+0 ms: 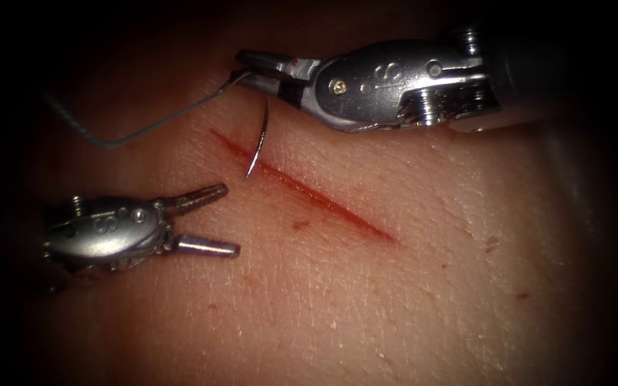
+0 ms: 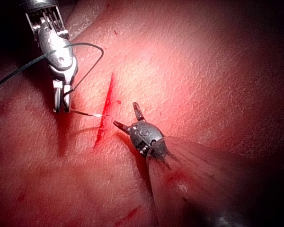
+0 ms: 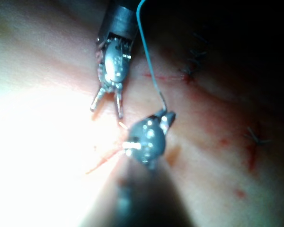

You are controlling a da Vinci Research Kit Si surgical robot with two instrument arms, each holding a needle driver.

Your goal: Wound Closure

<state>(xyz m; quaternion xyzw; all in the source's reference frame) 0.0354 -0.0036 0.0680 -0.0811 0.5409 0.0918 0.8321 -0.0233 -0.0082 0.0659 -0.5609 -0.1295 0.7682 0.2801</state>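
Tissue (image 1: 409,286) underlies right tool (image 1: 252,68) clamping curved needle (image 1: 257,146) at its thread end; left tool (image 1: 212,220) gapes empty.

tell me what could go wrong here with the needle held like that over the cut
1. The right tool grips the needle close to its thread end, so the long curve hangs free with its tip just at the cut; the needle may swivel in the jaws when it meets the tissue.
2. The thread loops loosely beside that tool and could snag on it.
3. The left tool, open and holding nothing, sits left of the cut; the tissue edge is unsupported.
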